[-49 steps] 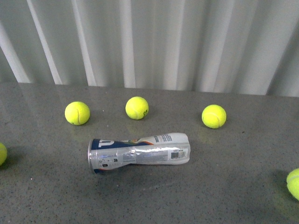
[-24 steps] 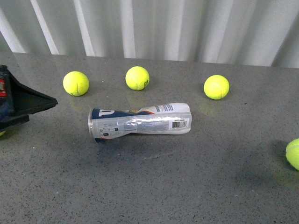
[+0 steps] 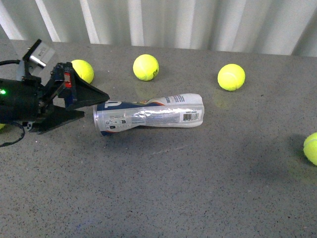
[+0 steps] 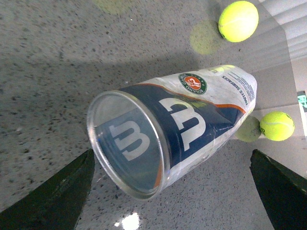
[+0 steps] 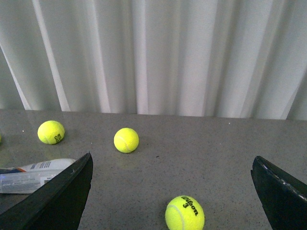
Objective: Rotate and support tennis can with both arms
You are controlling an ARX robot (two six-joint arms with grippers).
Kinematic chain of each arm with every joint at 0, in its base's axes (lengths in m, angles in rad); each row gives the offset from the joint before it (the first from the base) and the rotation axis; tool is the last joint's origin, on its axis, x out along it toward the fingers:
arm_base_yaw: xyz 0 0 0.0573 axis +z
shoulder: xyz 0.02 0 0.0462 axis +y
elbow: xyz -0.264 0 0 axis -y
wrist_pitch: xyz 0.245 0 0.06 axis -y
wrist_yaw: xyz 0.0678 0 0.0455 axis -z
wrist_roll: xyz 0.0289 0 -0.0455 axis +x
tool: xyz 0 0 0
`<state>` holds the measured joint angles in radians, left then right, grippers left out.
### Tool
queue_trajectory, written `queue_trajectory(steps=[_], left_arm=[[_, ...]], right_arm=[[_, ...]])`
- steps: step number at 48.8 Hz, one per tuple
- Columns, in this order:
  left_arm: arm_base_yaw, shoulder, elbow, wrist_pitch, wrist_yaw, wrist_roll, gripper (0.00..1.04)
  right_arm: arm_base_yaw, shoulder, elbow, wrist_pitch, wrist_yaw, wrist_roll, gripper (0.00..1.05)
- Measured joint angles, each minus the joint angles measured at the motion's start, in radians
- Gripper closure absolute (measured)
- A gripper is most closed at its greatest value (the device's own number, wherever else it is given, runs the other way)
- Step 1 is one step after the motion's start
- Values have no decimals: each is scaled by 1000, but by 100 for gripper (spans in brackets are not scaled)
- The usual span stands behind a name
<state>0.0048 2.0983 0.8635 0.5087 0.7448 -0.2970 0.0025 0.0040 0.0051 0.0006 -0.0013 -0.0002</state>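
1. I'm watching the left gripper (image 3: 95,104) sitting at the rimmed end of the tennis can (image 3: 148,116). Its fingers (image 3: 74,91) are spread wide and clamping nothing.
2. In the left wrist view that round end is facing the camera and lying between the two fingers, with table (image 3: 173,188) showing on either side. I'm reading it as bracketed but not touched.
3. The right gripper (image 5: 170,191) is not showing in the front view. Its own camera shows its fingers wide apart with nothing between them, and only the can's far end at the edge of the picture, well away.
4. The can is lying on its side across the grey table, rim towards my left arm and barcode end towards the right, with tennis balls (image 3: 146,67) scattered behind it and one off to the right.
5. I'm judging it as empty, so it will be very light. The clear wall is already dented, so it will be soft and likely to buckle, and slick enough to roll or skid at a nudge.
6. I'm therefore planning to take it by the stiff rim with the left gripper, closing gently, and to bring the right arm to the barcode end as a support, not squeezing the crumpled middle.
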Motion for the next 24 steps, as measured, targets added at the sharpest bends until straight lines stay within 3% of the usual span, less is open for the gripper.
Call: queue_trajectory(steps=[19, 24], left_arm=[[-108, 84, 27, 85, 11, -119, 7], [-126, 97, 35, 90, 3, -152, 20]], right_arm=[[0, 0, 0, 0, 0, 0, 7], [0, 0, 0, 0, 0, 0, 7]])
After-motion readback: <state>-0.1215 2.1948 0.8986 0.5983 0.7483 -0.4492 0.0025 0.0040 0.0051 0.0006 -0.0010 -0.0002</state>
